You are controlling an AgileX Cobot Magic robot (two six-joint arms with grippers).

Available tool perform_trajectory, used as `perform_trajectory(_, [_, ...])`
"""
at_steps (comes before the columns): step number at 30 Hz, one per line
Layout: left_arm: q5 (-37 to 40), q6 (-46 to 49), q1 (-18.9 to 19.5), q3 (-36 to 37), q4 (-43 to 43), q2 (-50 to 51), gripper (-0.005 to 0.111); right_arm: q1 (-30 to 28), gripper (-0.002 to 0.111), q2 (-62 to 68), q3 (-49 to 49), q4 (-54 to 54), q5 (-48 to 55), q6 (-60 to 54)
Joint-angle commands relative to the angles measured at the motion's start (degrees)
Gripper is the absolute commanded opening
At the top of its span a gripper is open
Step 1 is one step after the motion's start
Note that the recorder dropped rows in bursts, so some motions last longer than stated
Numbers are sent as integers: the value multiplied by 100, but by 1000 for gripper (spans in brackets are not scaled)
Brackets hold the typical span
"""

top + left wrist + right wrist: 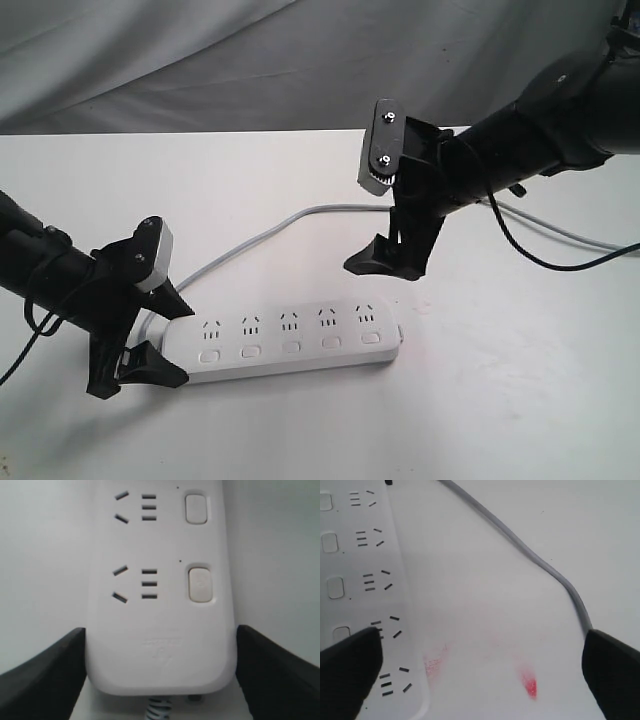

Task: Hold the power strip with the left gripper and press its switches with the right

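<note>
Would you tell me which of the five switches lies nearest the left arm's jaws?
The switch at the cord end of the power strip, leftmost in the exterior view: the left jaws flank that end, and the other four lie farther along.

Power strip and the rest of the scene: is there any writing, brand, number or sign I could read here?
Nothing can be read.
power strip: a faint embossed mark near its cord end, too blurred to read.
No other view shows any lettering.
</note>
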Motion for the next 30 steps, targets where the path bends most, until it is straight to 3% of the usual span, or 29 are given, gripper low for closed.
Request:
perform_trajectory(1, [-188, 27, -8, -12, 4, 0, 0, 14, 93, -305, 24, 132, 45, 22])
perform_trajectory(8, [-188, 27, -8, -12, 4, 0, 0, 4, 49, -863, 24, 132, 606, 689])
perform_trajectory(11, [-188, 27, -8, -12, 4, 0, 0, 4, 37, -1010, 24, 132, 1067, 994])
perform_trajectory(16, [-188, 27, -8, -12, 4, 0, 0, 4, 35, -1115, 24, 251, 1815, 1012])
perform_trajectory(24, [-188, 27, -8, -12, 4, 0, 0, 4, 35, -1115, 24, 1366, 2060, 1046])
perform_trajectory(30, [-188, 27, -8, -12, 4, 0, 0, 4, 35, -1102, 24, 1844, 3315, 1046])
